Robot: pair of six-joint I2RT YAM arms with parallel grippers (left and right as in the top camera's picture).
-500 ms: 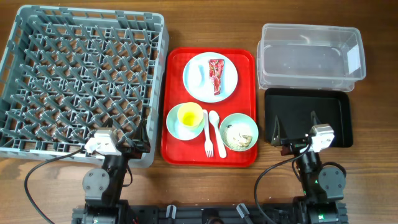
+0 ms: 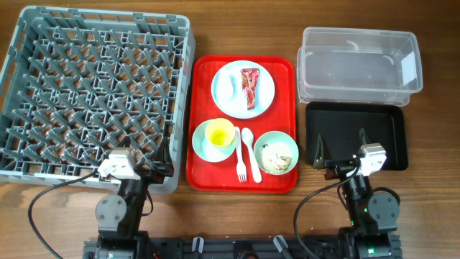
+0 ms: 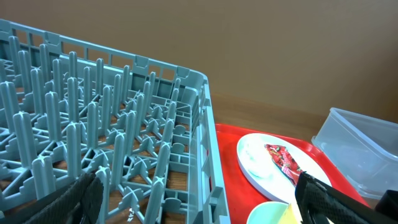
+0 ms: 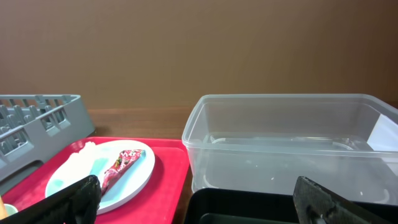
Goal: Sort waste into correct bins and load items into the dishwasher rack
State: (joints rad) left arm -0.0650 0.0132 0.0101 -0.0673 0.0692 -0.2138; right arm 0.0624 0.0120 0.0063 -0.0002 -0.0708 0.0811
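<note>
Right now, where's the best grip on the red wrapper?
Pinch the red wrapper across its narrow width, coming straight down. It lies flat on the blue plate, long axis running front-to-back, so jaws closing left-right probably span it; the napkin sits close left.

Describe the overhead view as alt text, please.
A red tray mid-table holds a pale blue plate with a red wrapper and white napkin, a yellow cup in a pale blue bowl, a fork, a spoon, and a green bowl of food scraps. Grey rack left, clear tub and black tray right; left gripper and right gripper open at the near edge.
</note>
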